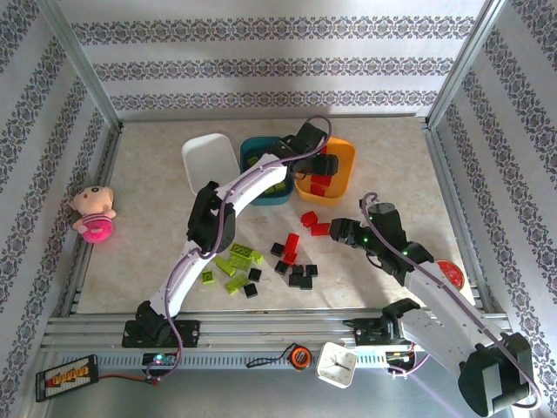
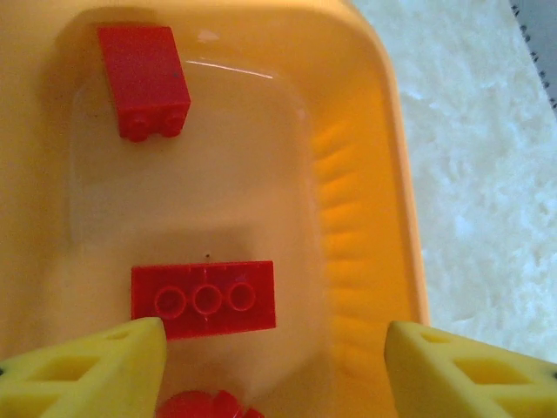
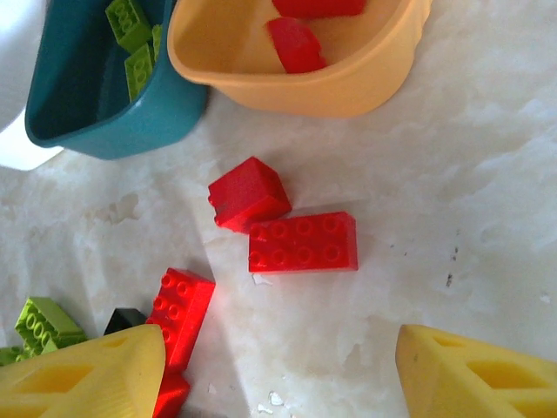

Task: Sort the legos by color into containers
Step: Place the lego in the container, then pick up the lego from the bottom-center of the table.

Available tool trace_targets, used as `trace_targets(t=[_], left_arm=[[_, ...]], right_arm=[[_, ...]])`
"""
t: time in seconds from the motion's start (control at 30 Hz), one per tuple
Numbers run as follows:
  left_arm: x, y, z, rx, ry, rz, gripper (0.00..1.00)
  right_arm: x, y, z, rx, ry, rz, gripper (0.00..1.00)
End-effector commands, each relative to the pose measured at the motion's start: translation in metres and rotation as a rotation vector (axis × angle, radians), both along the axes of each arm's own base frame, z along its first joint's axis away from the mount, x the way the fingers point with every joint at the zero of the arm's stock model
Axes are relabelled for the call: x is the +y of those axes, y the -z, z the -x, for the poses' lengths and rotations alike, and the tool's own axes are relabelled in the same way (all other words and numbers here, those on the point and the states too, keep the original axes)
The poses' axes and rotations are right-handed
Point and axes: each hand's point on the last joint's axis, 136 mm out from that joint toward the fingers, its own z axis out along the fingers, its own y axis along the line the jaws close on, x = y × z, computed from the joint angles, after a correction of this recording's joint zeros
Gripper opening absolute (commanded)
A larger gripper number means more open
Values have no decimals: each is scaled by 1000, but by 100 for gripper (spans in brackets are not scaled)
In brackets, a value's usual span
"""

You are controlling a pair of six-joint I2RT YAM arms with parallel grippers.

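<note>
While the tabletop [image 1: 148,200] is carrying everything, the three containers are sitting in a row at its far side: the white tub [image 1: 207,157], the teal tub [image 1: 252,150] and the orange tub [image 1: 346,155]. The left hand [image 2: 274,348] is hovering over the orange tub, fingers spread with nothing between them; a flat red brick [image 2: 204,299] is lying on the tub floor just beneath. The right hand [image 3: 278,366], likewise spread and empty, is hanging above two loose red bricks [image 3: 302,242] near the orange tub. Nearer the arms, green bricks [image 1: 235,261] and black bricks [image 1: 300,274] are lying scattered. I am judging the bricks light, rigid and smooth, best pinched across their flat long sides. The right wrist view is showing lime pieces [image 3: 130,35] inside the teal tub, which the left arm is partly covering from overhead.
</note>
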Motion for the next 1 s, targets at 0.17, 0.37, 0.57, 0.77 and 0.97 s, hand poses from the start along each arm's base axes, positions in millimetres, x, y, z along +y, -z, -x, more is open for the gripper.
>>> trace_targets(t=[0.17,0.37,0.57,0.77,0.97], left_arm=[[40,-105,40,-158,-11,142,82],[104,-105,90,-163,-100,183,86],[187,-80,146,-149,-237,116,94],[253,-62,194,-145,-346,30,100],[299,-59,226,-181,-436,-39,100]], right_arm=[[44,10,26,101,-243,-12,69],[84,9,51,95,-426,21,70],[141,6,62,113,-631,42,65],[188,23,80,192,-793,101,57],[187,35,42,143,-733,333,58]])
